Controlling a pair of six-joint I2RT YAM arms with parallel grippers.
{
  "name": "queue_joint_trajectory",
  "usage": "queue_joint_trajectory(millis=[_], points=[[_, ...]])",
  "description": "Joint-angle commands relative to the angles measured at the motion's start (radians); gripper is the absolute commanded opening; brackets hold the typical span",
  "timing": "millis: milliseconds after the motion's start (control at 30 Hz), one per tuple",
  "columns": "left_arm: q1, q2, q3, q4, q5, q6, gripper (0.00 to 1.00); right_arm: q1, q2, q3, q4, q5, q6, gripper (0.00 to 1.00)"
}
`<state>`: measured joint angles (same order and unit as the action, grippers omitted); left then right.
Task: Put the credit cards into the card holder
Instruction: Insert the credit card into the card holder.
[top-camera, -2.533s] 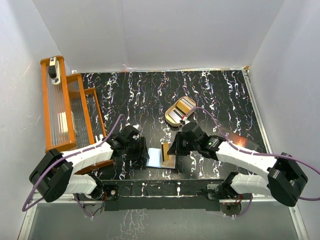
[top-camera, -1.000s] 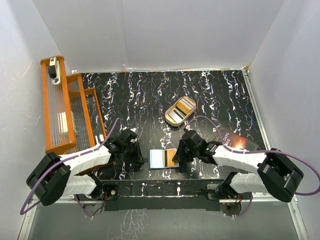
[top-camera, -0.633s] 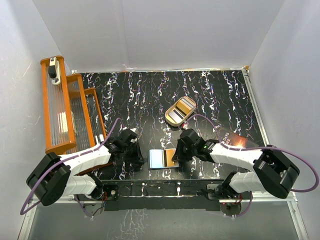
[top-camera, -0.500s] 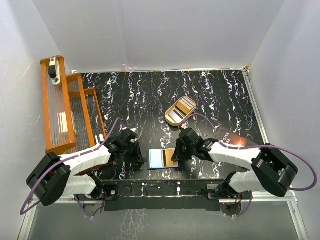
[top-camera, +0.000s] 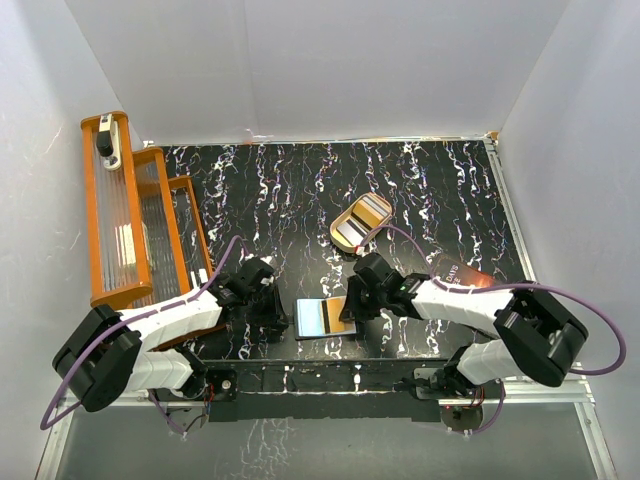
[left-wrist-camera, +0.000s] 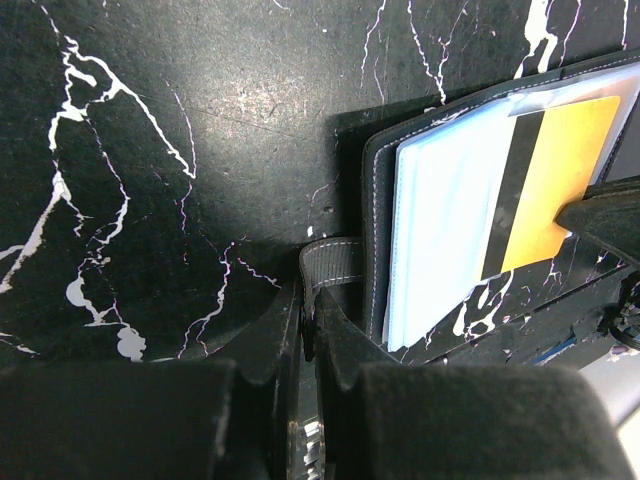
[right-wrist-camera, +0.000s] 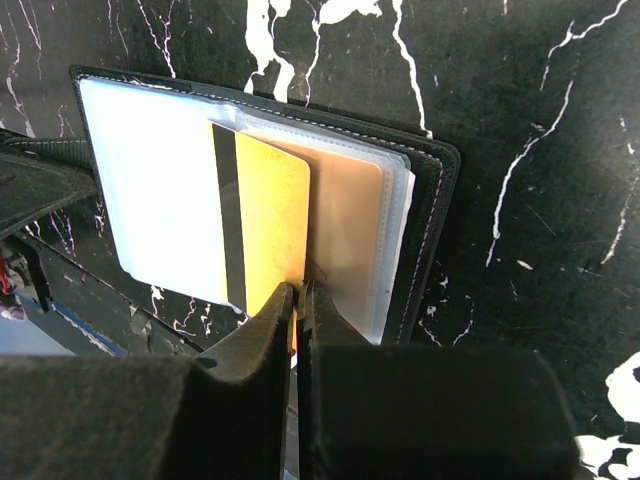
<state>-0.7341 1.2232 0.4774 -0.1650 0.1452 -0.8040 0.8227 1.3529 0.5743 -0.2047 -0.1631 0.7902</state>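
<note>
Stripe (right-wrist-camera: 228, 215) on gold-orange card (right-wrist-camera: 272, 225); sheet lettering (top-camera: 455, 272) blurred

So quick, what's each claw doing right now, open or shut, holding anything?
Left claw: closed on the card holder by its strap.
Right claw: closed on the edge of the gold card.

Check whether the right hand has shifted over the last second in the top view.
Barely. The right hand has stayed nearly in place, still sitting almost straight below the tan oval tray.

Card holder (right-wrist-camera: 432, 205) — matt, stitched leather.
</note>
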Motion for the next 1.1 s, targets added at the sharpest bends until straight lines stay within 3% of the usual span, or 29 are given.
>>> queue_joint_trajectory(millis=[0,233,700,1067], points=[[0.002,-0.002,0.014,-0.025,-0.009,0.011,0.00,0.002,0.027,0.017,0.003,0.005,-0.025,0.00],[0.003,0.000,0.015,-0.028,-0.010,0.012,0.00,0.002,0.049,0.011,0.048,-0.020,0.016,0.00],[0.002,-0.001,0.007,-0.027,-0.018,0.011,0.00,0.002,-0.059,-0.069,0.022,0.051,0.105,0.00],[0.002,0.008,0.011,-0.019,-0.011,0.011,0.00,0.003,0.010,-0.040,0.056,0.011,0.094,0.00]])
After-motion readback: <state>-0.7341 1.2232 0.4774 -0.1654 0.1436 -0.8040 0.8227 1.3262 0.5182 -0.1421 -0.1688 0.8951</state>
